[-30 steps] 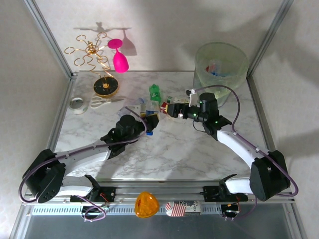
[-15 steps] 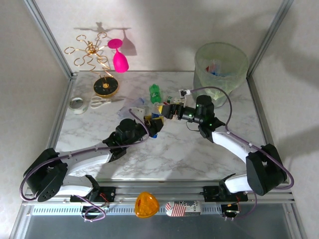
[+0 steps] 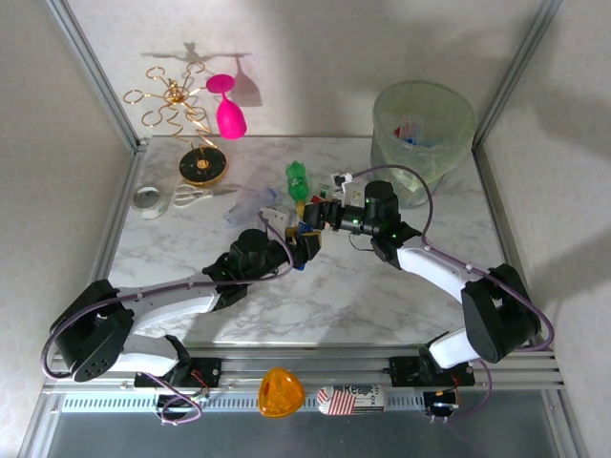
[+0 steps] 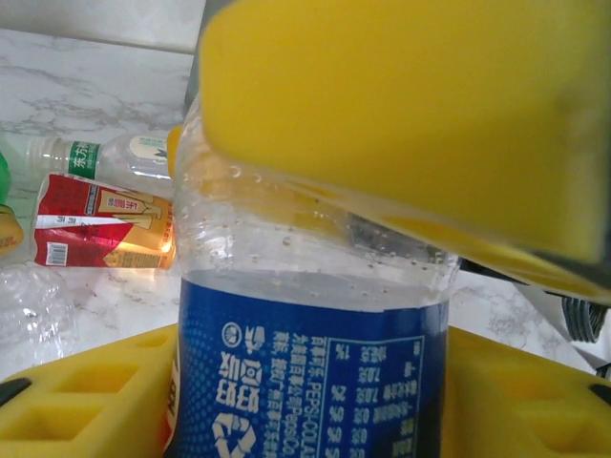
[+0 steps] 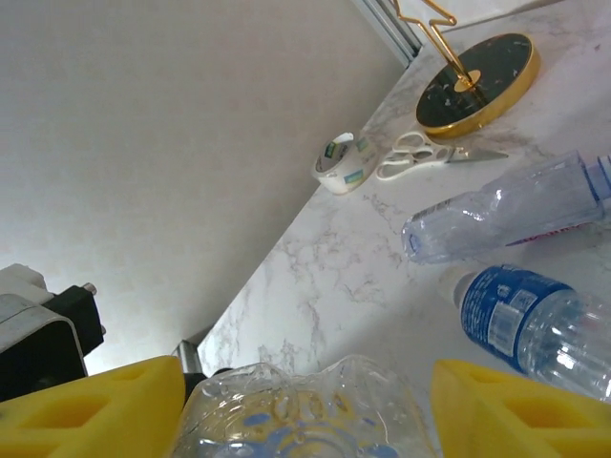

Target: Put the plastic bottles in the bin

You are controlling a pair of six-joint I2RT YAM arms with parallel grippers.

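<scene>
Toward the left of the marble surface, a clear bottle lies on its side, thin-walled and see-through. Just right of it, near the middle, the rest of the bottles are gathered where the two arms meet.

The left pincer pinches a blue-labelled bottle between its yellow pads. The bottle has clear plastic with droplets inside the upper part, and a deep blue wrapper with white print below. Behind it on the surface lies a red-labelled bottle on its side. A clear one with a white-and-green label lies just beyond that.

A green bottle lies at the far side of the group, a little apart from the pincers.

The right pincer reaches in from the right. The moulded clear base of the same blue-labelled bottle that the left pincer holds sits between its yellow pads. The pads are at the bottle's two sides, but I cannot tell whether they are pressing it.

At the far right corner stands the bin, a round pale-green bucket with a clear bag lining it. Blue and red shapes show hazily inside it, too blurred to name for sure.
</scene>
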